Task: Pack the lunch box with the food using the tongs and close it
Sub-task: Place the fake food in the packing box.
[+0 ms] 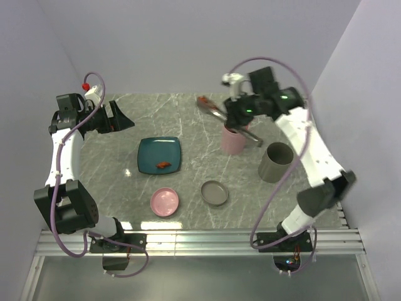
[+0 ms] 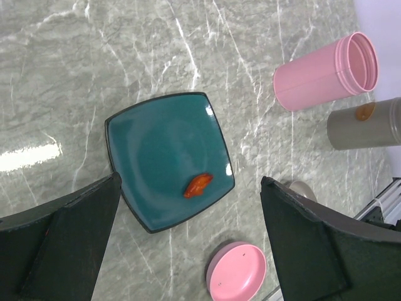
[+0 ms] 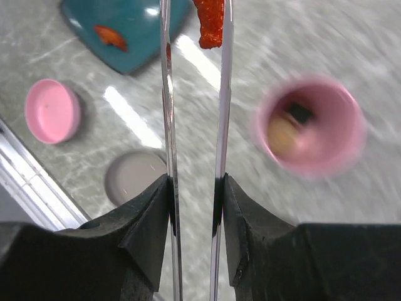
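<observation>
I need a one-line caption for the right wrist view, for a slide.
Right gripper squeezes tongs holding a red-orange piece near the open pink cup; another piece lies on the teal plate.

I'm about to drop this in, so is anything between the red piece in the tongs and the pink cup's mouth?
Nothing visible. The red piece hangs in the tongs beside the pink cup, whose mouth is uncovered; the pink lid lies well away from it.
</observation>
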Robot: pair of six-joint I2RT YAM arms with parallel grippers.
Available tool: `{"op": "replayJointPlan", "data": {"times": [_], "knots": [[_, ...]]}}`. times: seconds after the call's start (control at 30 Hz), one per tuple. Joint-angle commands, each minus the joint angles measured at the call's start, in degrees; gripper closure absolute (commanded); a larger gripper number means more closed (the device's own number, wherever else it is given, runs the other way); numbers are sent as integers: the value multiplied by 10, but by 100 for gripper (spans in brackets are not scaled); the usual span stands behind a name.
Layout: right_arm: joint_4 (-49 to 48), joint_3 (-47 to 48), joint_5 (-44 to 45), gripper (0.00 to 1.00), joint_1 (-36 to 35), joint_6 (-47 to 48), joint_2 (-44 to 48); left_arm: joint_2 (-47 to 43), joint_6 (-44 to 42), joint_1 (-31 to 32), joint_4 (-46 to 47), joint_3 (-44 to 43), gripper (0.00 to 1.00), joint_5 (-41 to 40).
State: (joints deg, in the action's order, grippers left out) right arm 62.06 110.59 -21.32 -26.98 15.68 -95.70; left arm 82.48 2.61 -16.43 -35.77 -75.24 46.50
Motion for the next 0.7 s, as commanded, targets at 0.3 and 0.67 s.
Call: {"op": "replayJointPlan", "data": {"times": [0.3, 0.67], "knots": [[45, -228, -32, 73, 242, 57, 254, -11, -6, -1, -2, -32, 1, 10], [68, -371, 7, 73, 407, 116, 350, -21, -9, -2, 2, -15, 1, 21]]}}
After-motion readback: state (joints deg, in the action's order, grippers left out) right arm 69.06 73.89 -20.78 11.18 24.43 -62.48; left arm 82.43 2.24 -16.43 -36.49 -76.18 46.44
